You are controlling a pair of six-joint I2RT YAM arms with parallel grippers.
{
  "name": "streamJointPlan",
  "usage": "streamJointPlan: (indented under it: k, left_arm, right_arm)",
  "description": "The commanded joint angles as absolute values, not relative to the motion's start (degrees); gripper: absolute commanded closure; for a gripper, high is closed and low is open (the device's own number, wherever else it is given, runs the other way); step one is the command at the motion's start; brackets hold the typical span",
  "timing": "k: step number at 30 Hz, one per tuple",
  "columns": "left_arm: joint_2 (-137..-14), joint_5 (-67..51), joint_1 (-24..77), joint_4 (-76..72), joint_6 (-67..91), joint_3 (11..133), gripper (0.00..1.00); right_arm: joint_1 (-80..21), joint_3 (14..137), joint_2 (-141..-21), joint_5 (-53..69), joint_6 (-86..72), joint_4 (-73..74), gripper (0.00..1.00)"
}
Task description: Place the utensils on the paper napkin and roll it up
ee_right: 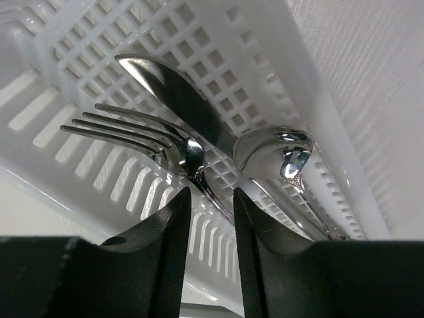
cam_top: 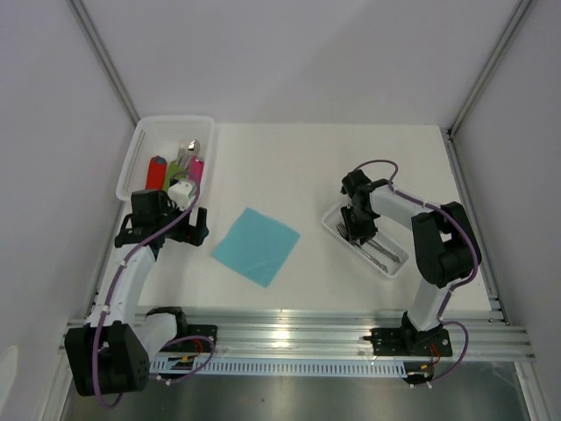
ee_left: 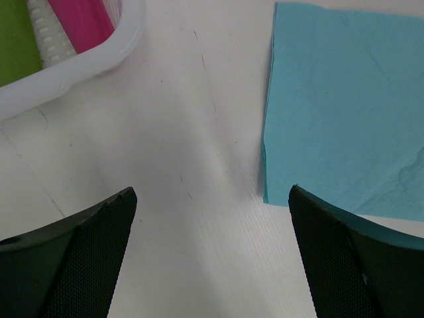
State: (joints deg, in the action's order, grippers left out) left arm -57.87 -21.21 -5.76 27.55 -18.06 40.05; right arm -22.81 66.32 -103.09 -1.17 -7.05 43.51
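At far left, a white basket (cam_top: 131, 162) with red, green and pink rolls (cam_top: 175, 167); no part of this job. Just below it, the left gripper (ee_left: 212, 191): spread as wide as can be, pinching nothing, hovering over bare table (cam_top: 351, 158) with the paper napkin (ee_left: 344, 106) just off its right finger.

At centre, lying flat, turned like a diamond, apart from both containers: the napkin. Looks thin, light and limp, with faint creases. Likely to slide or crumple under a sideways push and to tear under a hard pinch. Best pinned down near one edge, then lifted by a corner for rolling, not grabbed mid-sheet.

At right, inside the white slotted tray (ee_right: 59, 59): the utensils (cam_top: 375, 247), namely fork (ee_right: 187, 154), knife (ee_right: 175, 93) and spoon (ee_right: 271, 149), packed side by side, touching or nearly so. Judged stiff, hard, far heavier than the paper, and slick. Apt to pivot or slip from a pinch near one end. Better taken across the narrow stem, near the balance point, square to the pads.

Over them, the right gripper (ee_right: 212, 199): parted only a little, reaching down into the tray, straddling the fork's stem. No pad seen touching it, so nothing counted as held. Nothing on the napkin yet.
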Motion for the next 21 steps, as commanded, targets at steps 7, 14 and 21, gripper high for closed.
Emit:
streamJointPlan:
  k: [7, 14, 21]
  left_arm:
    - [-58.01, -21.27, -6.24, 26.37, -18.72, 39.55, 0.01]
    - [-58.27, -21.09, -6.24, 26.28, -18.72, 39.46, 0.01]
    - [-58.18, -20.92, -6.24, 26.10, -18.81, 39.55, 0.00]
  right_arm:
    - [-23.20, 65.13, -105.38, -0.88, -5.71, 42.98, 0.83]
    - [-23.73, 66.18, -101.79, -5.18, -4.75, 44.64, 1.00]
    - [-24.43, 69.87, -98.00, -10.19, -3.95, 45.00, 1.00]
